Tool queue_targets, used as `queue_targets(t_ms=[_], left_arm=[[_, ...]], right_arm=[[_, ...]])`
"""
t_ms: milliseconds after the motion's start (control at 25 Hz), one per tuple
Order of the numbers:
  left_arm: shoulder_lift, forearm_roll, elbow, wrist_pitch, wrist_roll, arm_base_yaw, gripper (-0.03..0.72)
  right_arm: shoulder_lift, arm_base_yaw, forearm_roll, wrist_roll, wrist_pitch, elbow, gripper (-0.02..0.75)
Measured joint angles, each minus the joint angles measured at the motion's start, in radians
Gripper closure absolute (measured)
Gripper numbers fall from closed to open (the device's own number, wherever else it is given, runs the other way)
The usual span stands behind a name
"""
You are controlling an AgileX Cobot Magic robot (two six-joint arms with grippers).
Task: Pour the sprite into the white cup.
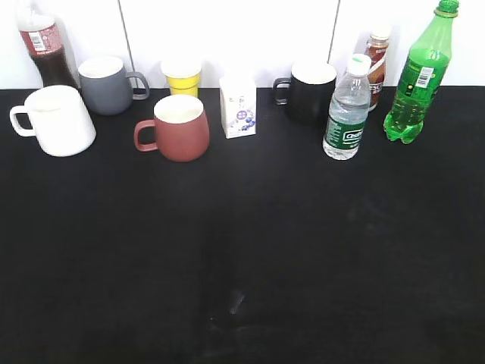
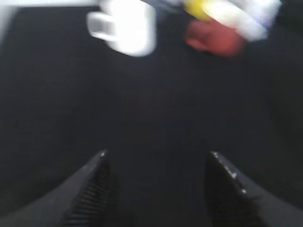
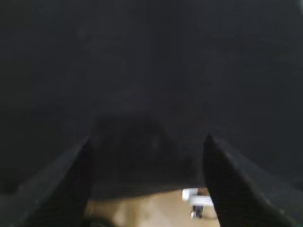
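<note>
The sprite (image 1: 419, 78), a tall green bottle with a green cap, stands upright at the far right back of the black table. The white cup (image 1: 56, 119) stands at the far left with its handle to the left; it also shows blurred at the top of the left wrist view (image 2: 129, 26). Neither arm shows in the exterior view. My left gripper (image 2: 158, 156) is open and empty above bare black cloth, well short of the cup. My right gripper (image 3: 147, 142) is open and empty over the table's near edge, with no task object in its view.
Along the back stand a cola bottle (image 1: 44, 44), a grey mug (image 1: 106, 83), a yellow cup (image 1: 182, 76), a reddish-brown mug (image 1: 178, 127), a small white carton (image 1: 238, 105), a black mug (image 1: 309, 91), a clear water bottle (image 1: 348, 108) and a brown drink bottle (image 1: 377, 57).
</note>
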Motion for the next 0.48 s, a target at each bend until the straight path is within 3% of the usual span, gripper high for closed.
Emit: queue_targets(t_ms=[120,480], left_arm=[[-0.063,0.000,0.000,0.000,0.000,0.151,0.251],[-0.063,0.000,0.002,0.000,0.000,0.162,0.278]], right_arm=[[-0.125,-0.069,0.000,0.000,0.000,0.000,0.205],[-0.171,-0.069,0.000,0.000,0.000,0.001,0.207]])
